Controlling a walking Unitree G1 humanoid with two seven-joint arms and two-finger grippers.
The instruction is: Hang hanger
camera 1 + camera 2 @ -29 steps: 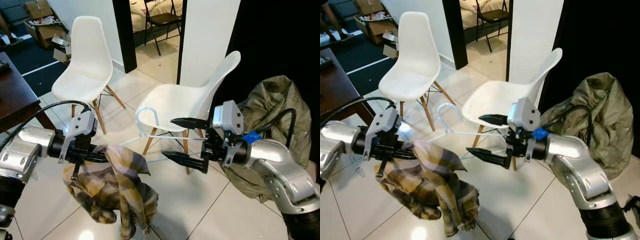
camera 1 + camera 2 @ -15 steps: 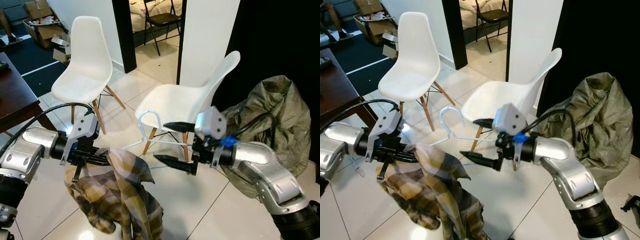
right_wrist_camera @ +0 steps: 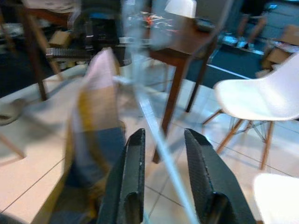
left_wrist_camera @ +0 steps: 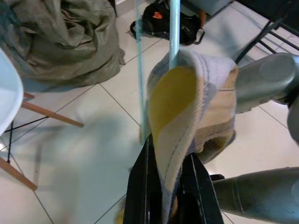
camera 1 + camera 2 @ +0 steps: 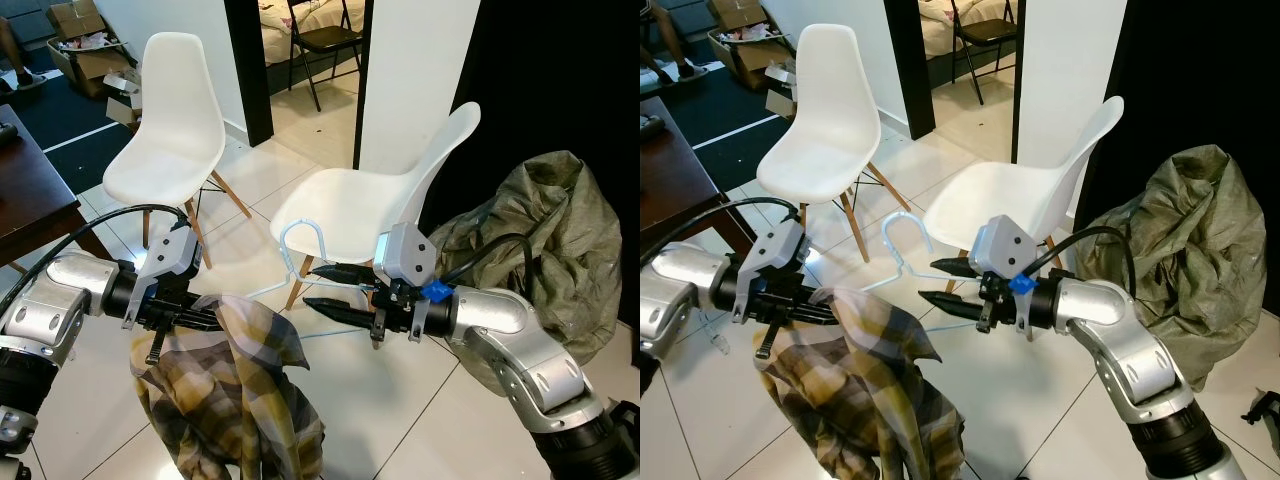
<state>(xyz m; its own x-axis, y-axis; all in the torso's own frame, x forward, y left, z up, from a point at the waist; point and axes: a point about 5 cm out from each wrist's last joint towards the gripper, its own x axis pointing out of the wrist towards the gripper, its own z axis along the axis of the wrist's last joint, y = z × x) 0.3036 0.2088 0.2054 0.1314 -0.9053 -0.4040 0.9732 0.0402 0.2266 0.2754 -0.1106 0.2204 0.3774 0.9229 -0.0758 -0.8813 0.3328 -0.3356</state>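
Note:
A pale blue wire hanger (image 5: pixel 299 243) is held up over the tiled floor, hook uppermost, with a yellow and brown plaid shirt (image 5: pixel 240 400) draped from its left end. My left gripper (image 5: pixel 205 312) is shut on the shirt where it wraps the hanger; in the left wrist view its fingertips (image 4: pixel 148 161) pinch the cloth. My right gripper (image 5: pixel 318 287) is level with the hanger's right arm, open with a narrow gap. In the right wrist view the hanger's rod (image 3: pixel 148 116) runs between its fingers (image 3: pixel 134 158) without clear contact.
Two white shell chairs (image 5: pixel 175 130) (image 5: pixel 370 200) stand just beyond the hanger. An olive sack (image 5: pixel 545 220) slumps at the right by a black wall. A dark wooden table (image 5: pixel 30 200) is at the left. A black bag (image 4: pixel 168 23) lies on the floor.
My right gripper has swung left to the hanger and its fingers have narrowed around the hanger's arm. The shirt now hangs straighter and lower. My left gripper has hardly moved.

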